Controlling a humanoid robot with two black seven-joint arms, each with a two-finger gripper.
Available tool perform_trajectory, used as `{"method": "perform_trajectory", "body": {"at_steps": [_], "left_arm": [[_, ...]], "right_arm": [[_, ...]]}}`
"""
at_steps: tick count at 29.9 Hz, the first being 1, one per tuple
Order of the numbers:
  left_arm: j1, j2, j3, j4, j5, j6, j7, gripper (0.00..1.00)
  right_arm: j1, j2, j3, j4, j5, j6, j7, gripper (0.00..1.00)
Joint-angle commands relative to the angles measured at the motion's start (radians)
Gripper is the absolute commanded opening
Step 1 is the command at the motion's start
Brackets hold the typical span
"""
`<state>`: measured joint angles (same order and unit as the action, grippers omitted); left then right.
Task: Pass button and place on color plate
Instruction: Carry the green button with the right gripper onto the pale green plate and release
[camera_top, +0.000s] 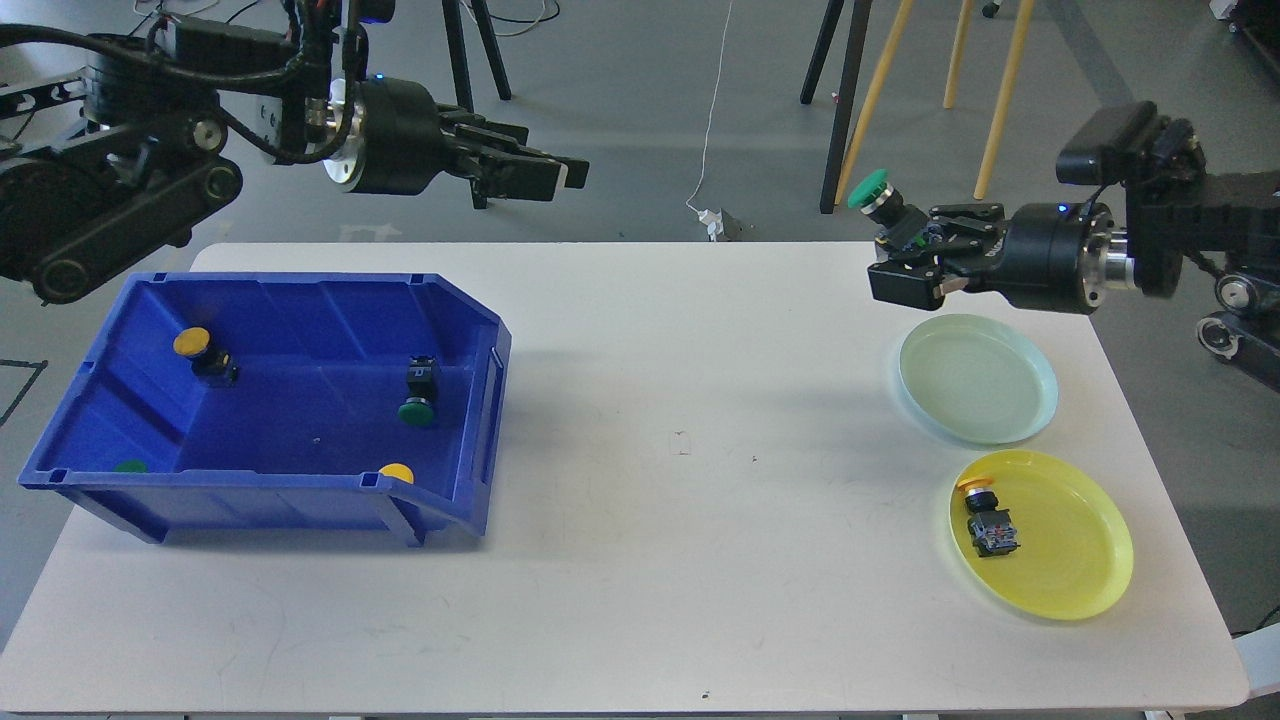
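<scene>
My right gripper is shut on a green button, whose green cap points up and to the left. It holds the button in the air just beyond the far left rim of the pale green plate. My left gripper is empty and hangs above the table's back edge, over the far right corner of the blue bin. Its fingers look close together. The yellow plate holds a yellow button.
The blue bin at the left holds two yellow buttons and two green ones. Chair and stand legs are beyond the table's back edge.
</scene>
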<state>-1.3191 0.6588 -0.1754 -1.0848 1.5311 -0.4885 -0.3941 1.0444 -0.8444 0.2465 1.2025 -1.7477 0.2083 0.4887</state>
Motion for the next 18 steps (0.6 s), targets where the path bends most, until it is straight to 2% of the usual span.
{"method": "perform_trajectory", "body": {"at_steps": [1, 8, 18], "left_arm": [[0.018, 0.036, -0.03, 0.0, -0.003, 0.0, -0.002, 0.9], [0.037, 0.081, -0.078, 0.0, -0.043, 0.0, -0.003, 0.9], [0.037, 0.11, -0.081, -0.003, -0.077, 0.0, -0.006, 0.9]], "right_arm": [[-0.087, -0.019, 0.002, -0.07, 0.036, -0.013, 0.0, 0.0], [-0.214, 0.007, -0.004, -0.274, 0.086, -0.076, 0.0, 0.0], [-0.279, 0.162, -0.006, -0.55, 0.143, -0.081, 0.0, 0.0]]}}
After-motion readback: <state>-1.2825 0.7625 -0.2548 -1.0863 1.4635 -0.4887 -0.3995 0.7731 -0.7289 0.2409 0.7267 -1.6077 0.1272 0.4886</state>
